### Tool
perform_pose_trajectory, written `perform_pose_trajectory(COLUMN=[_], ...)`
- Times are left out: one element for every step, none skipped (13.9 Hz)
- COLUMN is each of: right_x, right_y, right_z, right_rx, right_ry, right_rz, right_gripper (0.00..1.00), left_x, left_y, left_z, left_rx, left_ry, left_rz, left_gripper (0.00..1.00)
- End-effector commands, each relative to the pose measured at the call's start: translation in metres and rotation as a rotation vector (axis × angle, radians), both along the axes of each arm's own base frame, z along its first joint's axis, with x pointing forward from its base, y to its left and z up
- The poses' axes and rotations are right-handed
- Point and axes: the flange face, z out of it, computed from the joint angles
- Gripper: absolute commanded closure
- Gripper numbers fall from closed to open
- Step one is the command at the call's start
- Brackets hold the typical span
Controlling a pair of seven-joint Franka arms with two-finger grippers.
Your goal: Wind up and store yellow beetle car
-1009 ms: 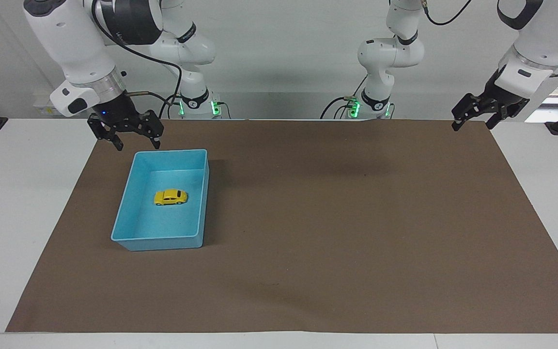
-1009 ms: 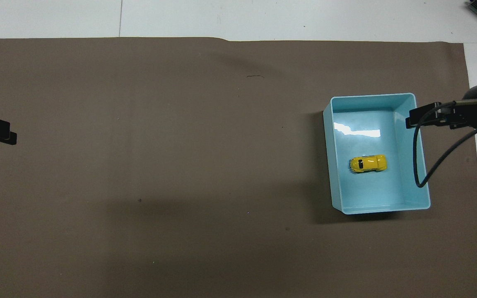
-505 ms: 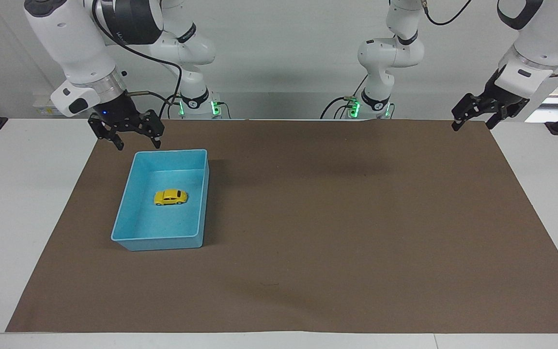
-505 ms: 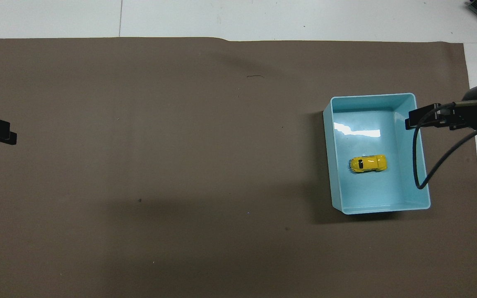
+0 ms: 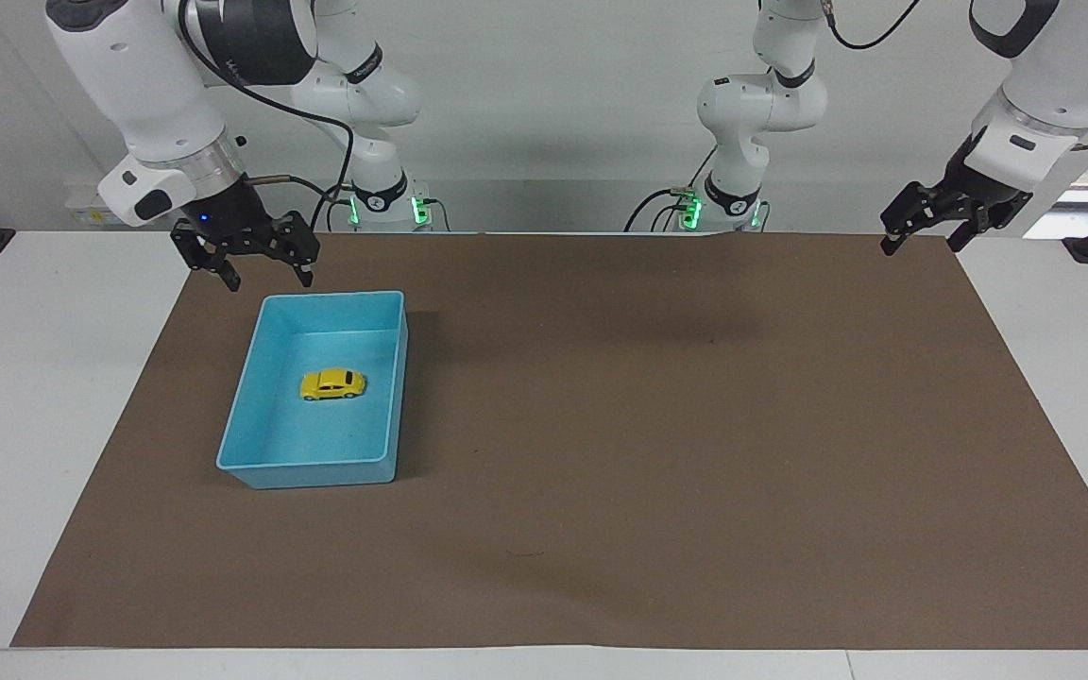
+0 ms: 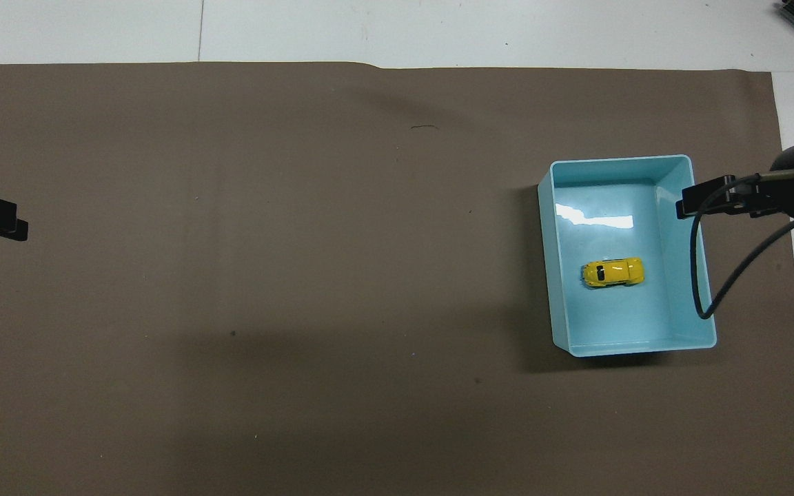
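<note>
**Car in the bin, both grippers empty**

From my remote seat, the biggest thing I see is the white table, with a brown mat covering most of its top. On the mat, toward the right arm's end, stands the blue bin, an open rectangular tub with its long sides running away from the robots.

The right gripper hangs in the air over the mat just beside the bin's robot-side rim, not touching it. I can see its fingers spread apart with nothing between them. A black cable loops from its wrist.

The left gripper waits over the mat's corner at the left arm's end, well apart from the bin. Its fingers also stand apart and carry nothing.

Smallest of all, the yellow beetle car sits on its wheels on the bin's floor, about in the middle, lying crosswise to the bin's long sides and clear of every wall.
</note>
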Motion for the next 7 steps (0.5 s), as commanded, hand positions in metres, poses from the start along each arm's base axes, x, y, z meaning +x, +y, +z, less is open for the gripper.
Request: perform_pose_trajectory(right_x=[-0.015,-0.018,-0.023,-0.024,-0.028,-0.033,-0.035], right_y=[-0.002,-0.002,-0.003,-0.003,-0.002,0.000,0.002], right_z=[0.000,-0.005,-0.007,-0.009,-0.010,-0.016,-0.028], right_rx=[-0.002,-0.003,-0.008,-0.011,-0.024,-0.040,-0.042], right_ry=[0.011,0.011,0.005,0.005,0.010,0.024,0.042], right_rz=[0.167,0.297,0.379,0.424,0.471,0.528,0.586], right_gripper=[0.00,0.00,0.00,0.00,0.00,0.00,0.00], left_x=[-0.006,-0.006,-0.006,-0.006,-0.006,-0.006,-0.006], left_y=[0.002,0.002,0.001,0.002,0.002,0.002,0.002], left_z=[0.001,0.001,0.001,0.001,0.001,0.001,0.001], left_rx=[0.009,0.009,0.009,0.009,0.009,0.009,0.009], left_ry=[0.009,0.009,0.009,0.009,0.009,0.009,0.009], left_rz=[0.007,0.007,0.006,0.007,0.007,0.007,0.007], left_gripper=[0.00,0.00,0.00,0.00,0.00,0.00,0.00])
